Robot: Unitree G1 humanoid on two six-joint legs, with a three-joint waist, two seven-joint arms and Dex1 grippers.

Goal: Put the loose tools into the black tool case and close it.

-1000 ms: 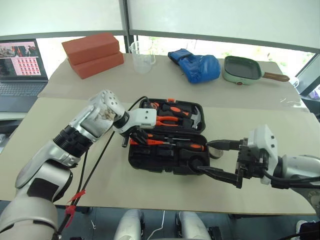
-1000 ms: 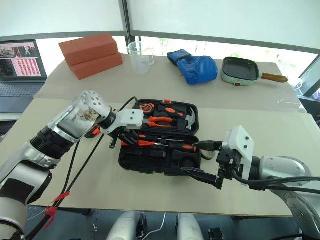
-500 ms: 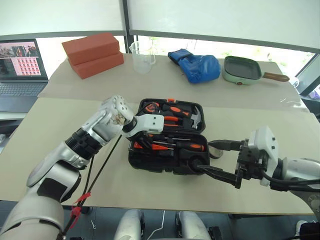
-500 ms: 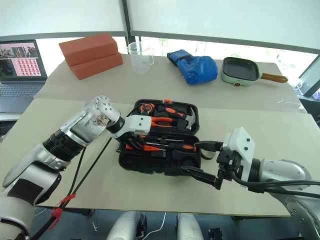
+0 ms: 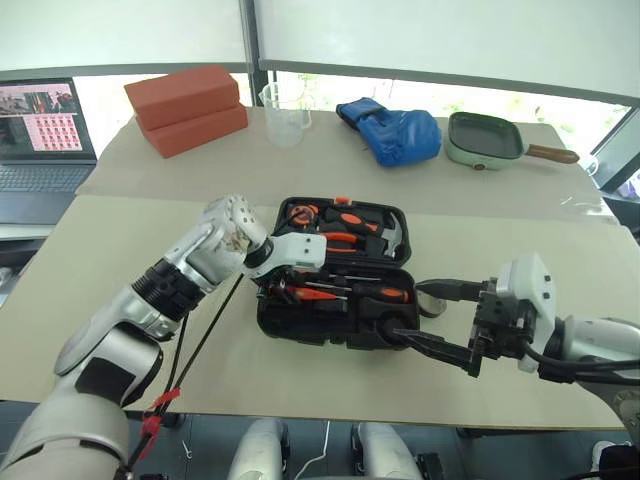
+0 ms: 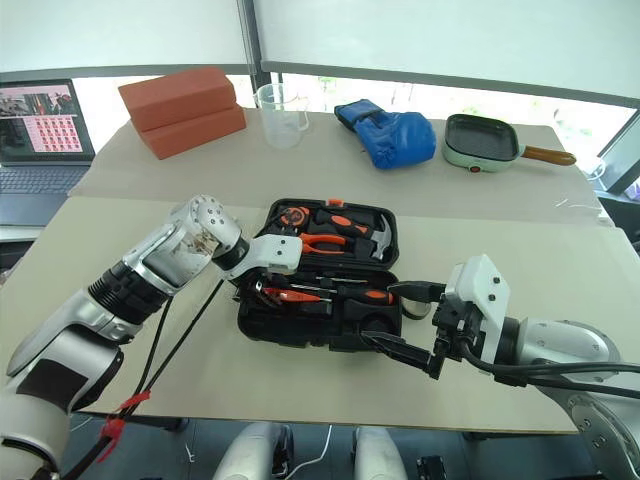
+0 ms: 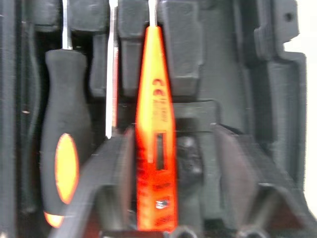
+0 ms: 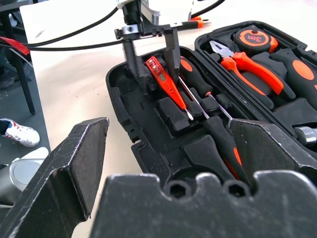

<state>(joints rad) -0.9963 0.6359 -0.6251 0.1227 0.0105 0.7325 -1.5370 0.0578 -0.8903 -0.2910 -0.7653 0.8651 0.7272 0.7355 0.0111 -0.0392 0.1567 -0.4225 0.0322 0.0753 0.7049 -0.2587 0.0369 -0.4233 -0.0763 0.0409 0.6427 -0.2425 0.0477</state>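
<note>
Left claw (image 8: 150,47) stood released astride the slim, light, rigid orange plastic tester screwdriver (image 8: 166,84) in the black moulded case (image 5: 300,325); best pinched mid-body.

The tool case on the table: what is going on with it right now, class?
The black tool case lies open on the table. The left gripper has its fingers spread either side of a slim orange tester screwdriver lying in the front half. The right gripper waits open at the case's right edge. The lid is not yet closed.
</note>
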